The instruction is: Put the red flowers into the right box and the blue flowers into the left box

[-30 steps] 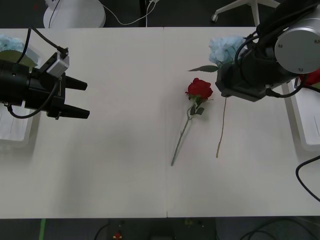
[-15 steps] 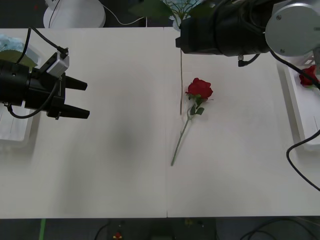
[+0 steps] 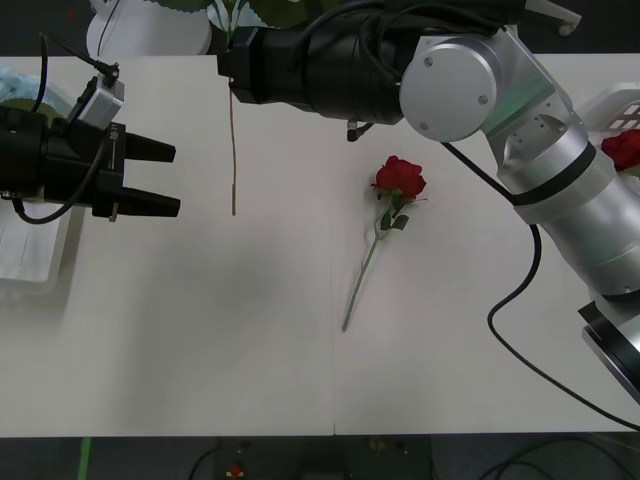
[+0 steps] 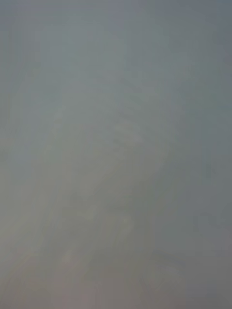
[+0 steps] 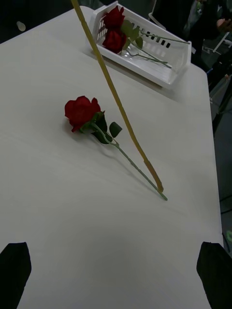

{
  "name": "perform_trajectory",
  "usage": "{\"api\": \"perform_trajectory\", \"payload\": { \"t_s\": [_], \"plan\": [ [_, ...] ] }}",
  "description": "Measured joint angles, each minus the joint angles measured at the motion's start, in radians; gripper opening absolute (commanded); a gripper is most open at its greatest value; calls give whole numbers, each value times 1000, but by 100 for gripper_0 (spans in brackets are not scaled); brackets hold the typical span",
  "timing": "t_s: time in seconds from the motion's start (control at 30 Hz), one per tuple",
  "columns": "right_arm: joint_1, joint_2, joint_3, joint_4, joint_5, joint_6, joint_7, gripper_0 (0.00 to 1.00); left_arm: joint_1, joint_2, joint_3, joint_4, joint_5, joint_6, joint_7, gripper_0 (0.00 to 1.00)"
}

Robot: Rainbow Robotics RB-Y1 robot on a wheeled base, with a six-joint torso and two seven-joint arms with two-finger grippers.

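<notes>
Right arm stretched across the bench, flower stem hanging from it

Bench (image 3: 200,330), white and wide, takes up nearly the whole front view. Across its top stretches the right arm, silver and black, reaching from the lower right of the frame up to the upper middle; the right gripper (image 3: 237,78) sits at the arm's tip near the top edge, left of centre. Its jaws are closed, and the right wrist view is a grey blur. A thin tan stem (image 3: 234,150) hangs straight down from that gripper, its tip over the bench, with green leaves (image 3: 232,10) at the top edge above it; part of the pale blue bloom shows there too.

The left gripper (image 3: 165,180) is at the left edge, mid-height, pointing right with its black jaws spread and nothing between them. Beside it at the far left lies the left box (image 3: 22,258). The right box (image 5: 154,58) sits at the bench's far corner in the left wrist view, holding two red flowers (image 5: 115,30).

One more red rose (image 3: 399,178) lies flat on the bench right of centre, its green stem slanting down toward the lower left.
</notes>
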Motion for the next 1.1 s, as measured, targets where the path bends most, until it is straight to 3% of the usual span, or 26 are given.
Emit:
{"api": "perform_trajectory", "payload": {
  "t_s": [0.17, 0.37, 0.9, 1.07, 1.1],
  "plan": [
    [0, 13, 79, 6, -20, -80, 0, 0, 11, 0, 0, 43, 131, 0, 0, 100],
    [0, 31, 90, 6, -52, -86, 0, 0, 35, 0, 1, 78, 208, 1, 0, 100],
    [0, 38, 90, 8, -86, -86, 47, 0, 46, -45, 1, 81, 213, 83, 3, 100],
    [0, 38, 90, 8, -104, -93, 48, 0, 46, -83, 1, 82, 213, 84, 93, 100],
    [0, 38, 90, 8, -107, -94, 48, 0, 46, -94, 1, 82, 213, 84, 118, 91]
  ]
}}
